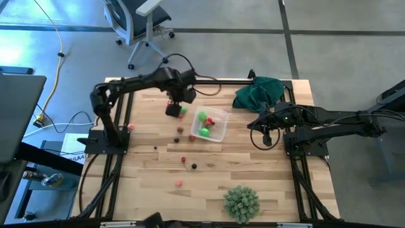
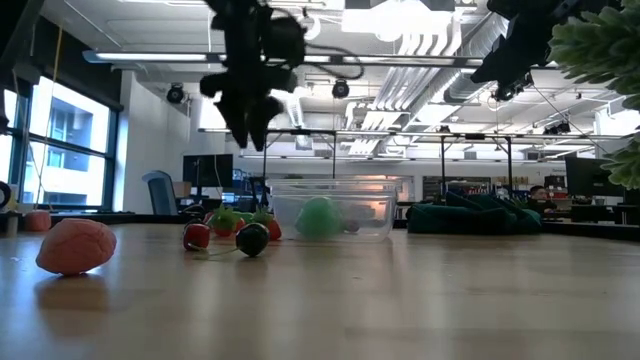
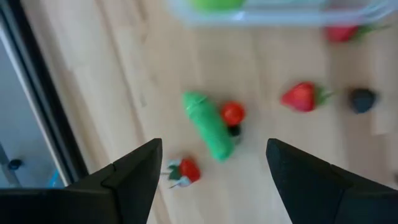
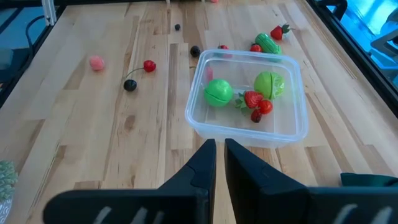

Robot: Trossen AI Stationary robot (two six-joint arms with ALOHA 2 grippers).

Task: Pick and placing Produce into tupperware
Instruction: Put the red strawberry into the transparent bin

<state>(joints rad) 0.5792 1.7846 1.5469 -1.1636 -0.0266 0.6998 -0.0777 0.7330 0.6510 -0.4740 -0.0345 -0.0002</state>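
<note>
Right wrist view shows me the clear square plastic tupperware already holding two green balls and red berries; my left gripper, fingers apart, hovers over a loose green cucumber-like piece beside it.

Grey concrete floor w/ dark seams lay beyond the bench's far edge; a white office chair stood there. Open-plan office behind: exposed ceiling ducts, strip lights, windows, monitors.
</note>
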